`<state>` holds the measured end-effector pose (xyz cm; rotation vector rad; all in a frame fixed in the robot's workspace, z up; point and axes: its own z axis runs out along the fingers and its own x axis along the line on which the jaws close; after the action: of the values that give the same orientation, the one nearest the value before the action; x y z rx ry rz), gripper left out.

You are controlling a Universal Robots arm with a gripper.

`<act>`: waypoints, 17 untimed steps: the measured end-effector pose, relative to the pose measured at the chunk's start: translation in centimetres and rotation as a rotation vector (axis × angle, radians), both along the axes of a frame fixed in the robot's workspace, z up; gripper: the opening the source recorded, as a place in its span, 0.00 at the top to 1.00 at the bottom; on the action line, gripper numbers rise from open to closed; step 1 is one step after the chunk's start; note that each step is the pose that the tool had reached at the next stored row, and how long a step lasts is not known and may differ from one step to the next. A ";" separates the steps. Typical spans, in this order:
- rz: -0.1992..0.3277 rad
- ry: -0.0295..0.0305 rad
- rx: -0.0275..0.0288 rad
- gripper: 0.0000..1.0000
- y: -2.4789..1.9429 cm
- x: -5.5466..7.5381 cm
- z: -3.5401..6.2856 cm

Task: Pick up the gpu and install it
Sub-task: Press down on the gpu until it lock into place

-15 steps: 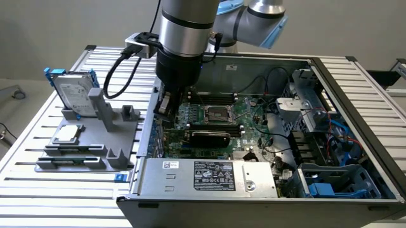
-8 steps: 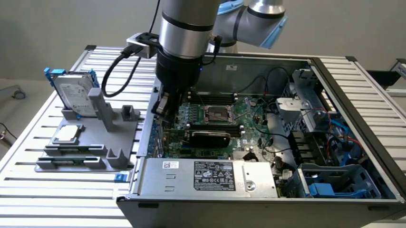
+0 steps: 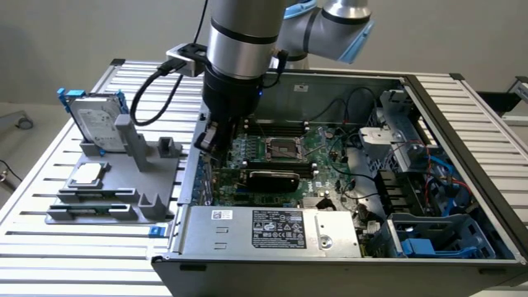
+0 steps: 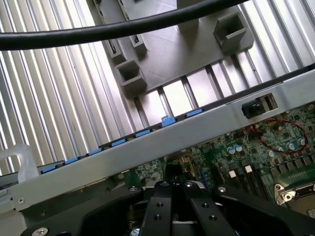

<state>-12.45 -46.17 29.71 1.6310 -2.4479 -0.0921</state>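
Grey slotted aluminium is forming the table (image 3: 49, 247) under an open computer case (image 3: 462, 266), the landmark here. Beside the case's outer wall, a grey plastic fixture (image 3: 107, 192) is holding a silver hard drive (image 3: 95, 124) in a blue frame upright, with a small square CPU chip (image 3: 88, 174) lying flat below it. Inside the case, the gripper (image 3: 210, 145) is hanging just within that same wall, over the green motherboard (image 3: 326, 164), its black fingers (image 4: 165, 204) pressing together, closed with nothing visibly between them. The gpu (image 3: 272, 179), its glossy black shroud facing up, is sitting on the motherboard near the case's middle, just below the square CPU socket (image 3: 281, 146). Tangled black cables (image 3: 347, 105) are crossing the interior. Seen from the wrist, blue clips (image 4: 142, 132) are lining the case's wall, and a thick black cable (image 4: 98, 32) is crossing overhead.
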 end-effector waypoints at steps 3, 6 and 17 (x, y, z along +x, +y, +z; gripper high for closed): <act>-0.023 0.0059 0.0000 0.89 -0.01 0.0 -0.02; -0.049 0.0159 -0.0003 0.89 -0.01 0.0 -0.01; -0.095 0.0197 -0.0176 0.89 -0.01 0.1 -0.02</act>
<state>-12.38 -46.18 29.70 1.4994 -2.5037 -0.0998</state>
